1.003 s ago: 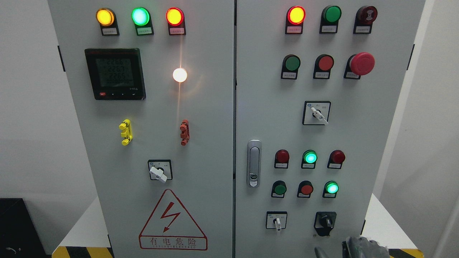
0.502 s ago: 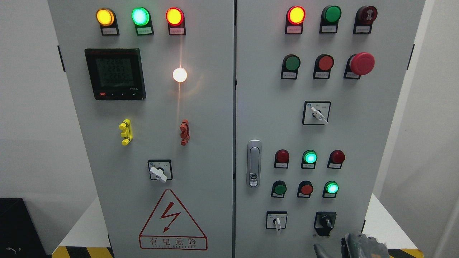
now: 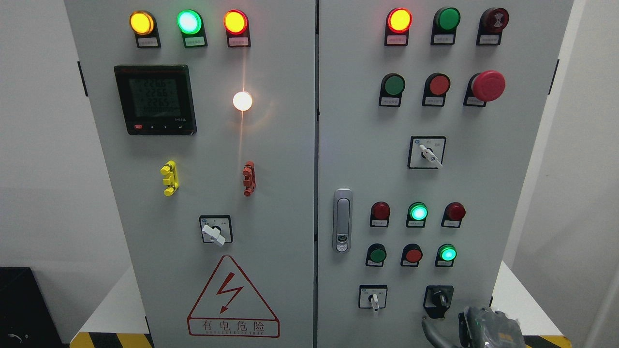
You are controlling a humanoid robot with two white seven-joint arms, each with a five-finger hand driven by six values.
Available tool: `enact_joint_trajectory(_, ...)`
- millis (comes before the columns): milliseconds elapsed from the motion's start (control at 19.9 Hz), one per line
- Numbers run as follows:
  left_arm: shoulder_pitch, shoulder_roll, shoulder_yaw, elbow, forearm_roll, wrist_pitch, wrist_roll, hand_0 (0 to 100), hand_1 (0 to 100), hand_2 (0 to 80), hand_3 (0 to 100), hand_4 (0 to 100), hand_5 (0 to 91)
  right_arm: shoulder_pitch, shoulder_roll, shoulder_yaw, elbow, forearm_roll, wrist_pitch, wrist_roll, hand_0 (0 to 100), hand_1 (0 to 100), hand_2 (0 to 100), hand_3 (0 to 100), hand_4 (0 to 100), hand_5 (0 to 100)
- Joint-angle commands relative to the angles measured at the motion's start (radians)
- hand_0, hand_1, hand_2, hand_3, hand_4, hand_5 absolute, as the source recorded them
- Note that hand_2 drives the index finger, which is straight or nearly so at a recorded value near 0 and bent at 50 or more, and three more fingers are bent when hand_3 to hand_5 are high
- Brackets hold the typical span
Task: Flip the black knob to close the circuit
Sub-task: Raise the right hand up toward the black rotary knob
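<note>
The black knob [image 3: 439, 299] sits on a black plate at the lower right of the grey cabinet's right door [image 3: 483, 193], its handle pointing roughly upward. My right hand [image 3: 486, 327] comes up from the bottom edge just below and to the right of the knob, apart from it. Only its grey top shows, with a faint green glow on it. The left arm is out of view.
A white-handled selector switch [image 3: 373, 298] is left of the knob. Green and red buttons [image 3: 413, 254] and lit green lamps [image 3: 448, 253] sit above it. A silver door handle [image 3: 342, 220] is at the centre seam. A red mushroom stop button [image 3: 488, 86] is at the upper right.
My right hand has risen from the bottom edge towards the black knob, showing more of itself. The knob and the panel lamps look the same.
</note>
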State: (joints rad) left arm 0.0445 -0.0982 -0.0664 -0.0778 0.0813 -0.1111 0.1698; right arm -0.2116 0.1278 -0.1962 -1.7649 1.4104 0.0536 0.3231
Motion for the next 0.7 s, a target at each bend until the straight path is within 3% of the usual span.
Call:
enact_joint_trajectory(0,0.000,0.000,0.000,0.000,0.000,-0.001,0.005,12,56,0.0,0,0,0.0,-0.026,0.000,-0.002,0.048,0.013,0.009,0.001,0,0,93,100,95,98)
enact_joint_trajectory(652,0.000,0.000,0.000,0.000,0.000,-0.001,0.005,12,56,0.0,0,0,0.0,-0.058,0.003,-0.016,0.084,0.051,0.034,-0.006,0,0,93,100,95,98)
